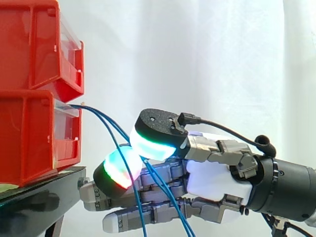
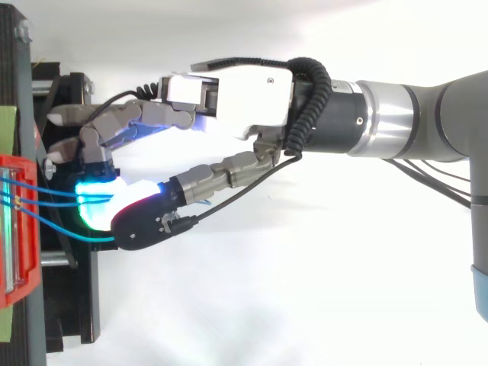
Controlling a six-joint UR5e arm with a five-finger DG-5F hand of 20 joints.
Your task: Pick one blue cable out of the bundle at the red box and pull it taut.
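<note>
Three thin blue cables [image 1: 106, 120] leave the front of the lower red box [image 1: 29, 138] and slope down to my hand [image 1: 217, 177]. Seen from above, the blue cables [image 2: 53, 194] run right from the red box [image 2: 11, 229] into the glowing pads. The hand [image 2: 244, 95] reaches in from the right. Its thumb and one curled finger meet pad to pad, pinching at least one cable; I cannot tell how many. One cable crosses in front of the finger pad [image 1: 118, 168]. Below the hand the cables hang slack. The other fingers [image 1: 148, 215] lie straight underneath.
A second red bin [image 1: 34, 44] is stacked on the lower one. Both rest on a black stand [image 1: 39, 195] whose edge lies just left of my fingertips. A white curtain hangs behind.
</note>
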